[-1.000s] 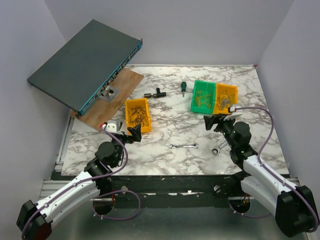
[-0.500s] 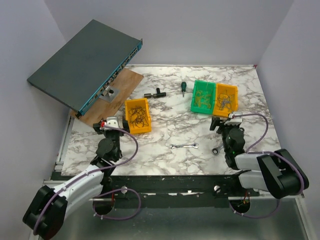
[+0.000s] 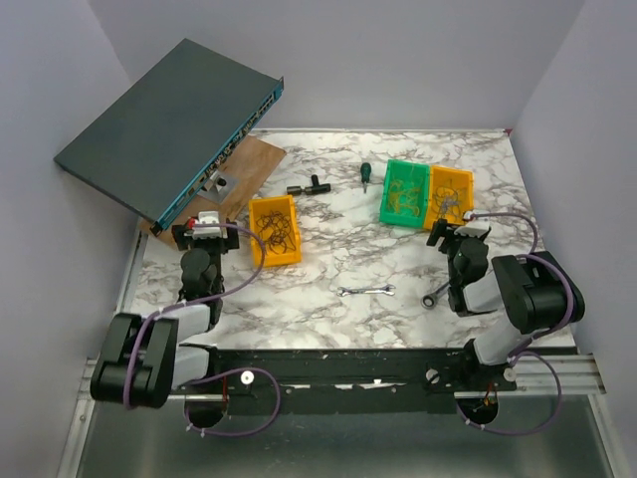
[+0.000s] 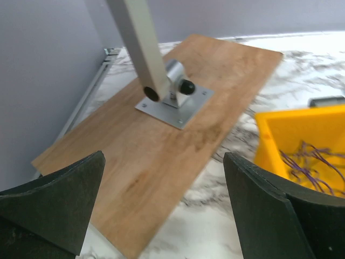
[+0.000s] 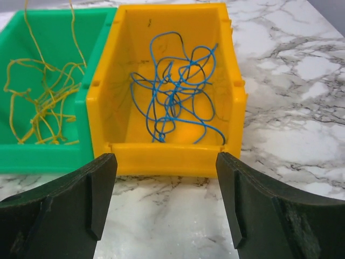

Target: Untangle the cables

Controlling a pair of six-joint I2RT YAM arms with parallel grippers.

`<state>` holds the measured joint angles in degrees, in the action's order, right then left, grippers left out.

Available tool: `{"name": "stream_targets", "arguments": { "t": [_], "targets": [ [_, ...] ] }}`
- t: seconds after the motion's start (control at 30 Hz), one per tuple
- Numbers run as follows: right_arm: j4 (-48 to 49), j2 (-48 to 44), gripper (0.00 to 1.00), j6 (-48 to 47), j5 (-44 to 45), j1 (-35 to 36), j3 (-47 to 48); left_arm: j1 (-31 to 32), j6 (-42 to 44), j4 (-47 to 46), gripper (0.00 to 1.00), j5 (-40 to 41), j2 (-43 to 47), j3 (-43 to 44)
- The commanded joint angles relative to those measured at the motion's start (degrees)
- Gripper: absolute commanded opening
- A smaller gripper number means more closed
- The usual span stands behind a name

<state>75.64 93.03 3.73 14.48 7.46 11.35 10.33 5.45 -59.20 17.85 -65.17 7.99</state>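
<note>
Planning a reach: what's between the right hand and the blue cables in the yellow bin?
Right wrist view: a strip of bare marble table, then the yellow bin's front wall, separate the right hand from the blue cables.

Moved left claw (image 3: pixel 202 227) forward and leftward, off the near end of the lone yellow bin (image 3: pixel 273 229), up to the wooden board's (image 3: pixel 239 174) near corner. Drew right claw (image 3: pixel 453 235) rightward across the desk (image 3: pixel 328 261), nearer the right-hand yellow bin (image 3: pixel 450 192).
</note>
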Motion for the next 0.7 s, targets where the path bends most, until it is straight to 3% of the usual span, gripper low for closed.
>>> {"name": "stream_targets", "arguments": {
  "t": [0.0,0.07,0.67],
  "targets": [
    [2.4,0.6,0.83,1.6,-1.6,-0.5,1.7,-6.9,-5.2,-11.0,0.95,-11.6,-8.3,1.4],
    [2.3,0.4,1.0,1.5,-1.2,-0.5,1.5,-7.1,-7.0,-3.7,0.95,-11.3,-7.8,4.8],
    [2.4,0.6,1.0,1.4,-1.4,-0.5,1.6,-7.5,-7.3,-2.8,0.98,-10.9,-8.2,5.6]
  ]
}}
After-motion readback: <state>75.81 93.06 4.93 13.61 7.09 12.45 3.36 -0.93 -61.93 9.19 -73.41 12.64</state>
